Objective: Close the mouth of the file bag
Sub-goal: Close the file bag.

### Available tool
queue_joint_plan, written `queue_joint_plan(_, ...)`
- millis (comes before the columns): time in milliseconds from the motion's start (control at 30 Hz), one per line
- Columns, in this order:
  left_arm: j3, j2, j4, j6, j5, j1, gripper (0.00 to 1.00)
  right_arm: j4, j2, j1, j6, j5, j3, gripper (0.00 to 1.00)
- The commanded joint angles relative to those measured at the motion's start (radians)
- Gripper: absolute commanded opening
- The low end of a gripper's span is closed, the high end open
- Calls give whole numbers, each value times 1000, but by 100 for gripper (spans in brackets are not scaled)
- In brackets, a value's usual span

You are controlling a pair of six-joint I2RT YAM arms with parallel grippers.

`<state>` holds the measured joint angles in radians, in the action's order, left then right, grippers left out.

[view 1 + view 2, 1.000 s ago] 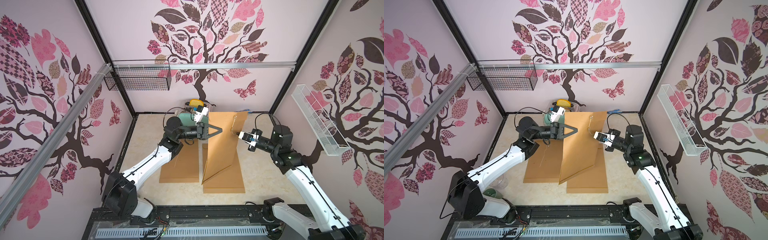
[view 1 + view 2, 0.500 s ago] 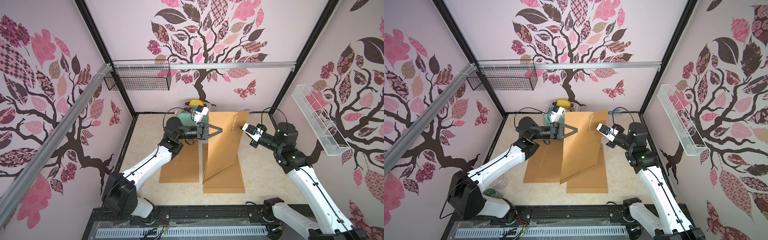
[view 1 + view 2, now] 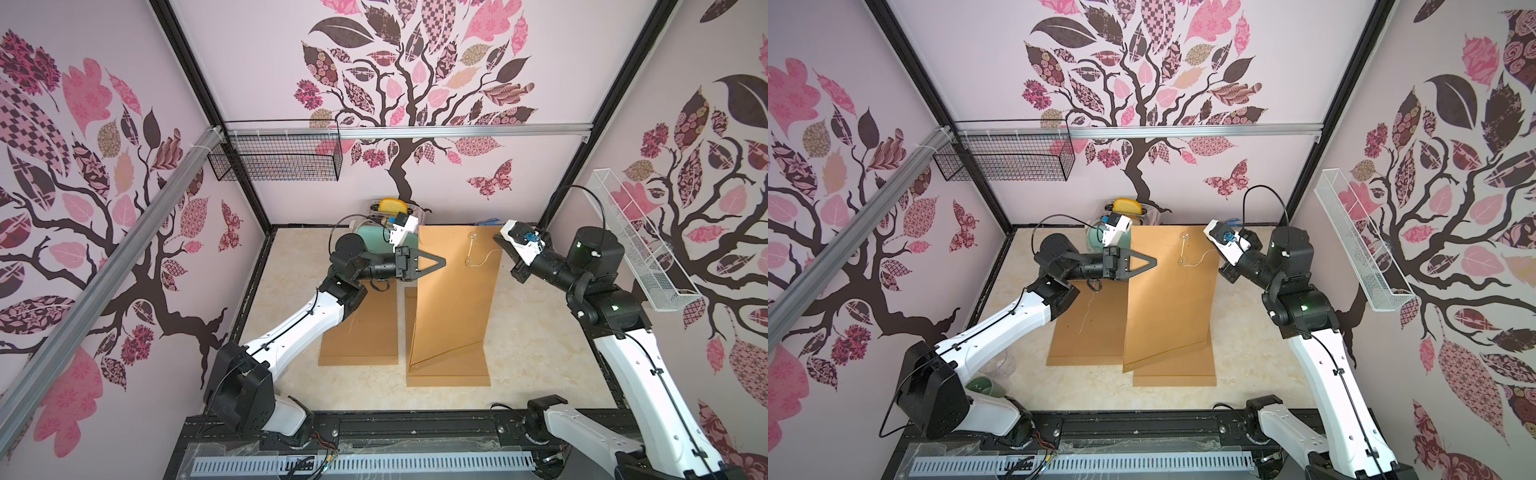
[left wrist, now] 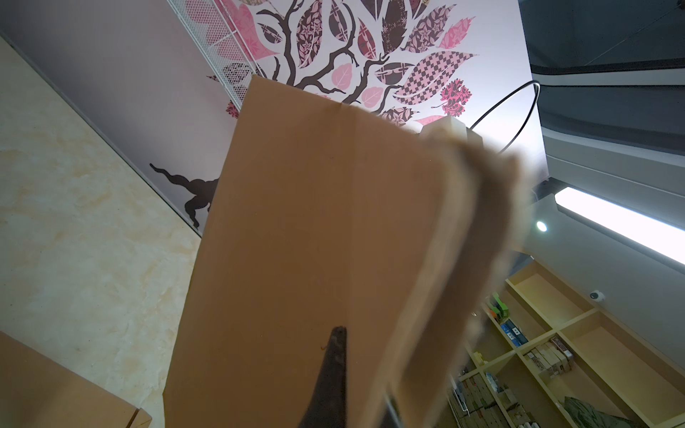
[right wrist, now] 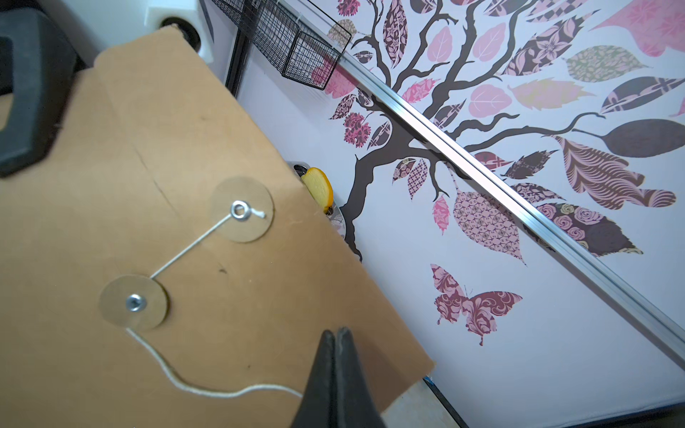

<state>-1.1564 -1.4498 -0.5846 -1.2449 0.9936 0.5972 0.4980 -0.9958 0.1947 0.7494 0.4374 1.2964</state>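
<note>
Arms rise from the near edge of the bench (image 3: 528, 332), one from each corner. The left arm slopes up toward the middle, then bends so its forearm lies level and points toward the right side. The left gripper (image 3: 441, 262) has its jaws pinched on the left long edge of the file bag (image 3: 453, 299), close to the mouth end. In the left wrist view one dark finger (image 4: 330, 370) lies flat on the brown face. The right arm climbs along the right edge to a high elbow, and its forearm angles down toward the far left. The right gripper (image 5: 335, 344) sits just beside the bag's far right corner, jaws pressed together on the loose end of the white string (image 5: 207, 389).

The bag is in the middle of the bench, held off the surface. Its long axis runs from the near edge toward the far edge, with the mouth end lifted and farthest away. Its near left corner hangs in the air too, clear of a flat envelope (image 3: 449, 376) below. The face with the closure is turned upward and to the right. The string runs from the rivet of the upper disc (image 5: 241, 209) to the lower disc (image 5: 134, 302), passes under it and trails slack to the fingers.

A second envelope (image 3: 359, 332) lies flat just left of it.
</note>
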Motion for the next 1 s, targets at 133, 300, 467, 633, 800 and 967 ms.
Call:
queue_joint_plan(133,-2,9,-15,18,0,11,0,47,0,17,-46,-3,31,0)
queue_joint_plan(300,-10,15,44,55,3,11,0,136,62,15,283,6,-9,13)
queue_joint_plan(467,-29,11,65,59,9,11,0,191,76,15,450,2,-32,35)
queue_joint_plan(633,-34,17,55,52,9,11,0,193,102,15,498,18,-85,51)
queue_joint_plan(800,-35,23,42,47,20,12,0,142,96,16,496,74,-146,70)
queue_joint_plan(967,-32,22,37,47,36,15,0,78,81,18,508,97,-180,74)
